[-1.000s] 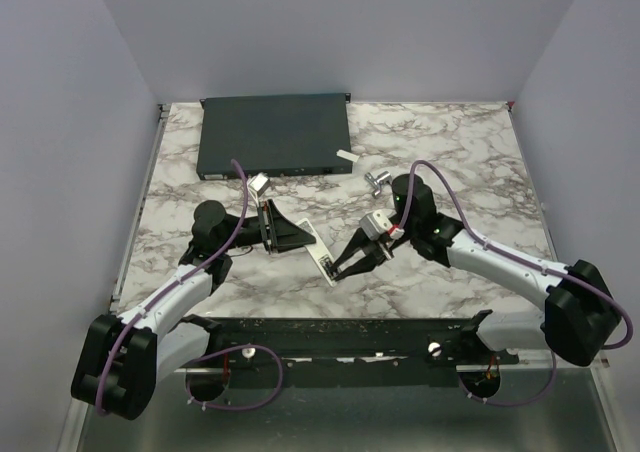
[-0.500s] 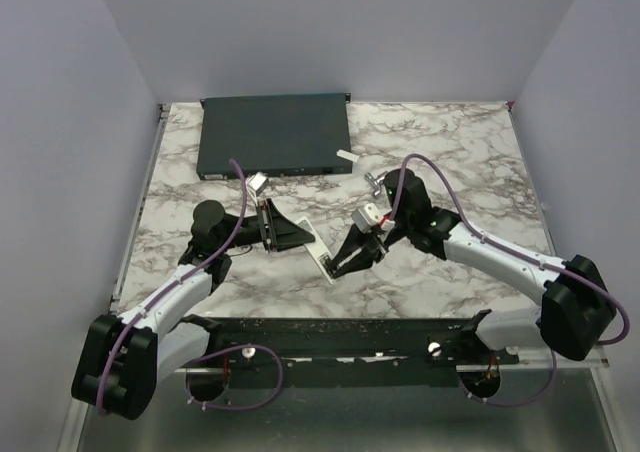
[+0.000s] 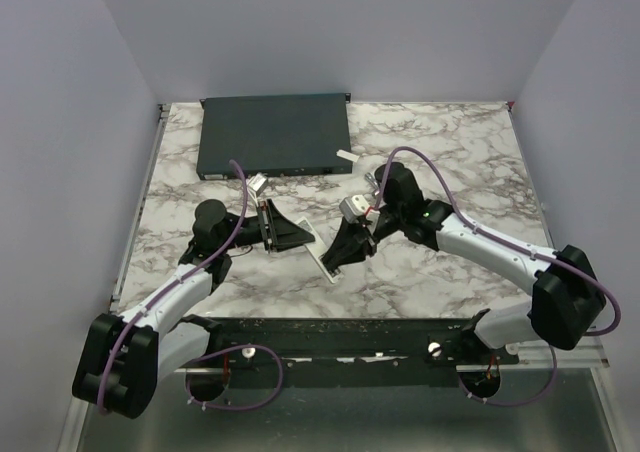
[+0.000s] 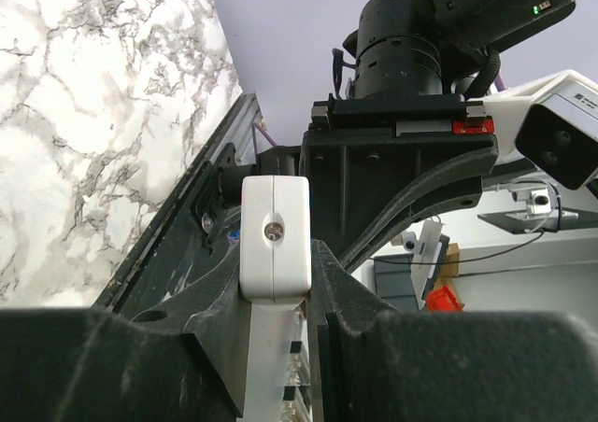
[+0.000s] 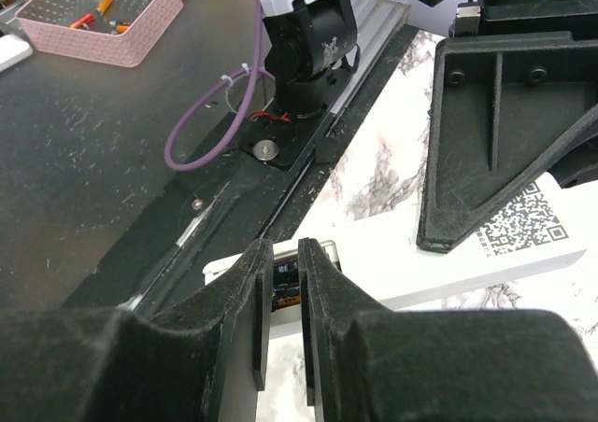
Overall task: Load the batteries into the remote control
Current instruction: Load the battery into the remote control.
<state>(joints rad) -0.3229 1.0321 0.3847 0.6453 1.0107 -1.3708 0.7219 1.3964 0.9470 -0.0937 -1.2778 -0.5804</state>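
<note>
Top external shows the left tool (image 3: pixel 300 235) clenched on the remote control (image 3: pixel 318 253), with the right tool (image 3: pixel 333 263), grip unclear, at its 5 o'clock end.

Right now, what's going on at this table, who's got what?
The left gripper is shut on one end of the white remote control, steadying it above the marble table. The right gripper is down at the remote's open battery compartment, fingers close together with a battery showing between their tips. Gripped or already seated, I cannot tell. The dark-grey box at the back is untouched.
</note>
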